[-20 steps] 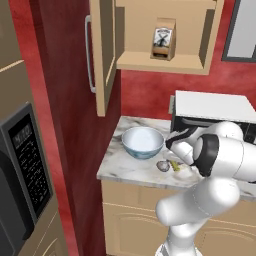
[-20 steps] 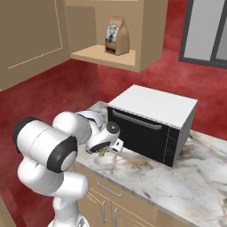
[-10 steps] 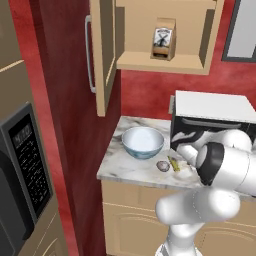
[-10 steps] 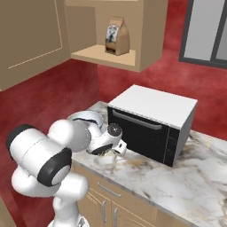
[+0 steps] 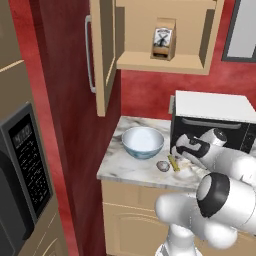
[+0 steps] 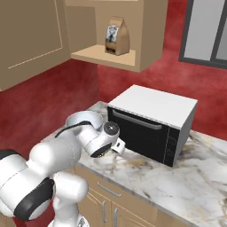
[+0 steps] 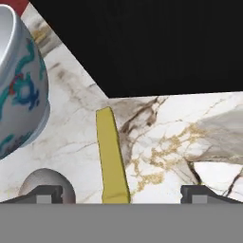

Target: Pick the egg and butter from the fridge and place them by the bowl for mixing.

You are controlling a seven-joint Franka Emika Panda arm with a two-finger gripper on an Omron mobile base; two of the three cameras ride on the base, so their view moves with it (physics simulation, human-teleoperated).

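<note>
Looking through the left base view, I see the bowl (image 5: 143, 141) on the marble counter (image 5: 125, 167), with the egg (image 5: 163, 166) and the butter (image 5: 173, 163) lying just right of it, in front of the black-fronted toaster oven. From the right base view, the arm's wrist (image 6: 106, 139) hangs low beside the toaster oven. In the hand view, the gripper (image 7: 114, 193) stands wide, empty, over the butter (image 7: 111, 154), the egg (image 7: 46, 182) near the left fingertip (image 7: 42, 193).

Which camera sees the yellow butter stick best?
The hand view: the butter lies big and whole on the counter, between egg and open gripper tips. The left base view shows it tiny beside the bowl.
</note>
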